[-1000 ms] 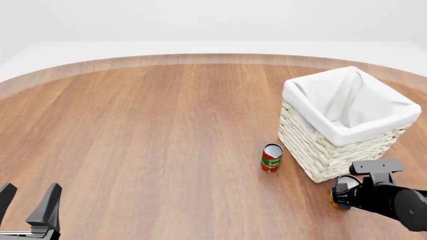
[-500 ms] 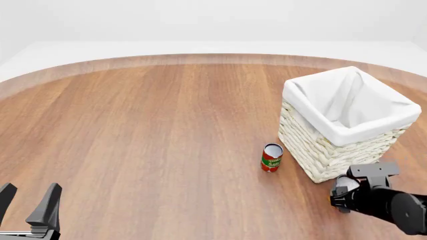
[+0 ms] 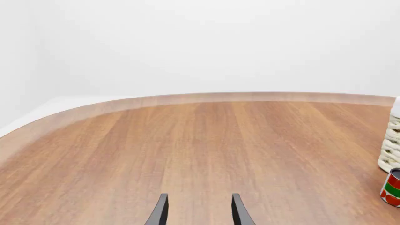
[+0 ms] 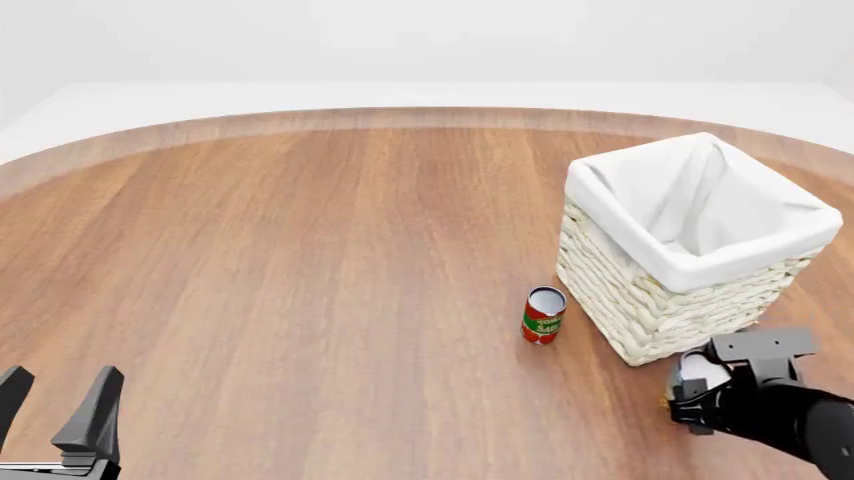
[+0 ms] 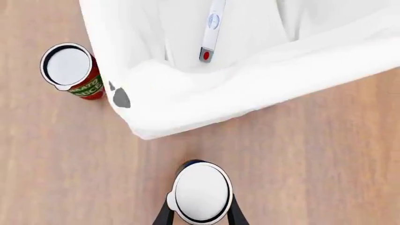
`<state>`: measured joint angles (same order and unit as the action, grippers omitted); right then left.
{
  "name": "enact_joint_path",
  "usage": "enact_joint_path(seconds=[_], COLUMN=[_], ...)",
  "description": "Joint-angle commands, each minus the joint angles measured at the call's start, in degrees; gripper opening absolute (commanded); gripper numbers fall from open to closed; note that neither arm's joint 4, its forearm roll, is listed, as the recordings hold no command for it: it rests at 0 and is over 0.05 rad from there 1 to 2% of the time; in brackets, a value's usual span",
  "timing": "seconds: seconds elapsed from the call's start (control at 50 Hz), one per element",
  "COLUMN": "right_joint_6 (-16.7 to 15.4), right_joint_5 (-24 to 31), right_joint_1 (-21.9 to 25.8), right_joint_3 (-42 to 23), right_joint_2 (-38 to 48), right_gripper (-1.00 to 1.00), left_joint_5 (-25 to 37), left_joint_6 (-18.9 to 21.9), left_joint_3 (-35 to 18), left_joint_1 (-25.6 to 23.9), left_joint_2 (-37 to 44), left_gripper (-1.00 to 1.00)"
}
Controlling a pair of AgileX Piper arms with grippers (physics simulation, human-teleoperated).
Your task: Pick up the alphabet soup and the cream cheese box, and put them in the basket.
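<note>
The alphabet soup (image 5: 201, 192) stands on the table just in front of the basket (image 4: 627, 300), its white top showing between my right gripper's fingers (image 5: 235, 214). My right gripper (image 4: 687, 395) is open, with one finger close on each side of the can. In the front view only the can's white top (image 4: 697, 377) and a sliver of orange show. The cream cheese box (image 5: 212, 28) lies inside the basket's white liner (image 5: 187, 89). My left gripper (image 4: 60, 412) hangs open and empty at the near left, its fingertips (image 3: 164, 206) over bare wood.
A red-and-green can (image 4: 543, 315) stands upright just left of the basket's near corner; it also appears in the wrist views as the same can (image 5: 70, 70) (image 3: 392, 188). The wooden table's curved far edge (image 4: 400, 115) runs across the back.
My right gripper has sunk lower around the alphabet soup and drifted slightly toward the near edge. The can, the basket and the left arm have not moved.
</note>
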<state>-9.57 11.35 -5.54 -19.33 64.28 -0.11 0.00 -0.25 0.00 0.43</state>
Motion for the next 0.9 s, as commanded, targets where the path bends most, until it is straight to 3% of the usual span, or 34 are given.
enact_joint_path(seconds=[0.02,0.1,0.12,0.24,0.28,0.36,0.58,0.9], right_joint_6=[1.15,1.25,1.2,1.2,1.23,0.99,-0.6,-4.01], right_joint_5=[7.14,10.15,13.25,15.03,18.57,19.08,28.04,34.83], right_joint_1=[-0.12,0.02,-0.05,-0.2,-0.01,0.18,0.71,-0.79], right_joint_3=[-1.58,-2.05,-3.83,-3.67,-5.56,-5.28,-10.28,-17.2], right_joint_2=[-7.74,-10.71,-12.26,-15.06,-16.89,-18.18,-23.51,-24.66], right_gripper=[-1.0,-1.0,-1.0,-1.0,-1.0,-1.0,-1.0,-1.0], left_joint_5=[0.0,0.0,0.0,0.0,0.0,0.0,0.0,0.0], left_joint_6=[0.0,0.0,0.0,0.0,0.0,0.0,0.0,0.0], left_joint_3=[0.0,0.0,0.0,0.0,0.0,0.0,0.0,0.0], left_joint_1=[0.0,0.0,0.0,0.0,0.0,0.0,0.0,0.0], left_joint_2=[0.0,0.0,0.0,0.0,0.0,0.0,0.0,0.0], left_gripper=[1.0,1.0,1.0,1.0,1.0,1.0,1.0,1.0])
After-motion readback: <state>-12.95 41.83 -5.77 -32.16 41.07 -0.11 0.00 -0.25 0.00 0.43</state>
